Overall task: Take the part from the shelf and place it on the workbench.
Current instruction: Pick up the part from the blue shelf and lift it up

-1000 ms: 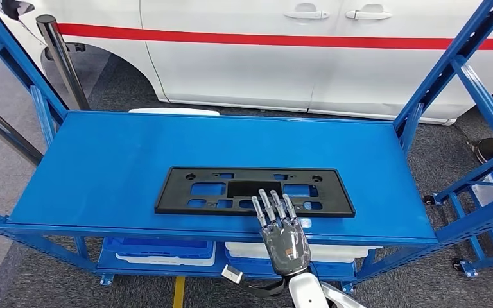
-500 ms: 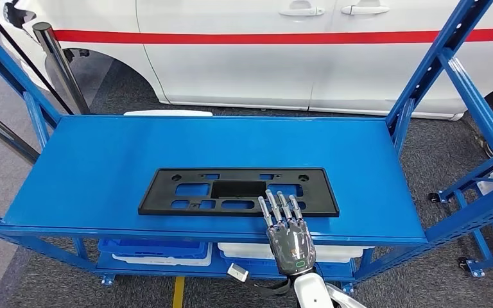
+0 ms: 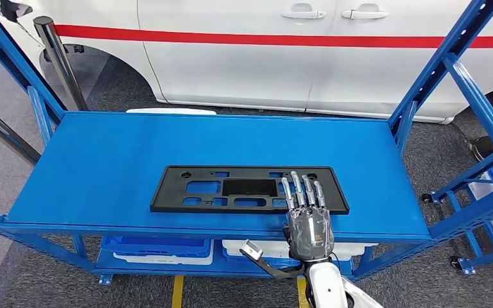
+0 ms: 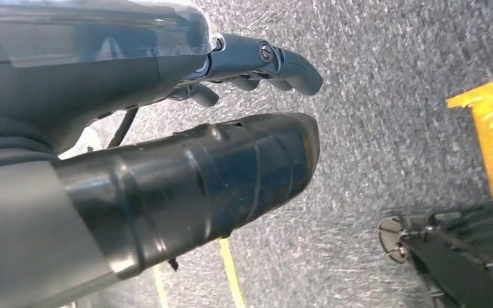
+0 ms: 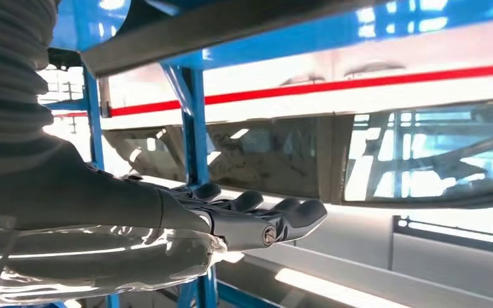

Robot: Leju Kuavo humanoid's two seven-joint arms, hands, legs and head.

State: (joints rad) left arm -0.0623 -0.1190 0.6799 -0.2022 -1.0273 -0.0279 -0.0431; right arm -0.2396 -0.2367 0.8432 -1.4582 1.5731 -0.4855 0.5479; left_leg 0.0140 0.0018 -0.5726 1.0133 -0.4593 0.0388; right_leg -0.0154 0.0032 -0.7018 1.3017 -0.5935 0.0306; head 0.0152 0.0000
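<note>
My right hand (image 3: 308, 224) is reaching flat, fingers (image 3: 300, 191) straight and slightly apart, over the near right edge of the flat black rectangular plastic plate (image 3: 247, 188) lying on the blue metal shelf (image 3: 103, 160).

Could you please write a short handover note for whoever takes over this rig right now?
Right hand: fingers extended flat over the near right end of the black part, holding nothing; whether they touch it cannot be told.
Left hand: hangs at the robot's side over the grey floor, fingers only slightly bent, nothing in it.
The part lies flat on the top of the blue shelf, towards its front edge.
Done: the right hand's reach to the part.
Left: grip the part, lift it off the shelf, carry it to the workbench and set it down.
</note>
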